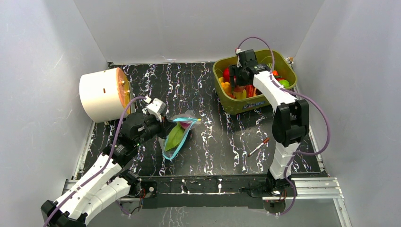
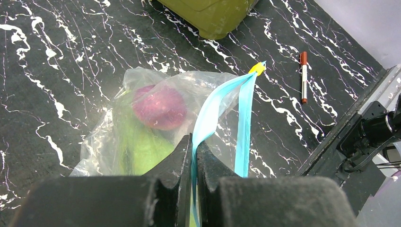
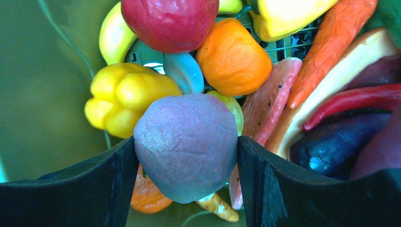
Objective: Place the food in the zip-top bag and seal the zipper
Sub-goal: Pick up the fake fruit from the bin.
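The clear zip-top bag (image 1: 177,137) lies on the black marbled table, left of centre, holding a purple onion (image 2: 159,107) and a green leaf (image 2: 142,149). Its light-blue zipper (image 2: 243,118) gapes in two strips. My left gripper (image 2: 194,142) is shut on the nearer strip and sits at the bag's left edge (image 1: 166,128). My right gripper (image 3: 187,142) is down inside the olive-green tub (image 1: 227,106), shut on a round dull-purple toy fruit (image 3: 189,123), with both pads against its sides. More food lies around it, including a red apple (image 3: 168,21) and a yellow pepper (image 3: 123,94).
A white cylinder with an orange face (image 1: 101,93) lies at the back left. A red-and-white pen (image 1: 257,147) lies on the table between the bag and the right arm's base. Grey walls enclose the table on three sides.
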Robot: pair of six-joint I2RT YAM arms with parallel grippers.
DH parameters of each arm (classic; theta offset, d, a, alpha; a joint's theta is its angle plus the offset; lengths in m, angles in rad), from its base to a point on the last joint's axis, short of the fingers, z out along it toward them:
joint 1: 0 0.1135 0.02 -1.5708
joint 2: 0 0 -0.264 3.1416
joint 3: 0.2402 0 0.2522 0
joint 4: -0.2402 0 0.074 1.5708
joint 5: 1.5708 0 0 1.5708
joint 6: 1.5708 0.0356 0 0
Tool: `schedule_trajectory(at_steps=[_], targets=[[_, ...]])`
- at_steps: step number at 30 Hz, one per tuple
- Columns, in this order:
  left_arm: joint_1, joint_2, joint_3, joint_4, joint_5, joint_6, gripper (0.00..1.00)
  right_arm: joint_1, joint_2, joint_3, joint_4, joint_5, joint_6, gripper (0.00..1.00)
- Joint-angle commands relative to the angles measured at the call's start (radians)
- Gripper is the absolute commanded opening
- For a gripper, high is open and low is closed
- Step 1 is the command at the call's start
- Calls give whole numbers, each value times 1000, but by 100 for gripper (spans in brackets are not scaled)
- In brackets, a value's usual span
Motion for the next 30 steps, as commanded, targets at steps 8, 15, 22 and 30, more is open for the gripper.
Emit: schedule_trajectory(at_steps=[8, 15, 22, 30], targets=[[4, -16, -3, 39, -21, 15, 0, 27, -292, -68, 22, -4, 87, 52], [3, -8, 9, 17, -34, 10, 0, 134, -468, -202, 52, -3, 135, 52], [3, 36, 30, -16, -57, -12, 0, 202, -657, -379, 155, -190, 197, 52], [3, 51, 33, 26, -37, -119, 0, 277, -863, -626, 294, -348, 338, 51]])
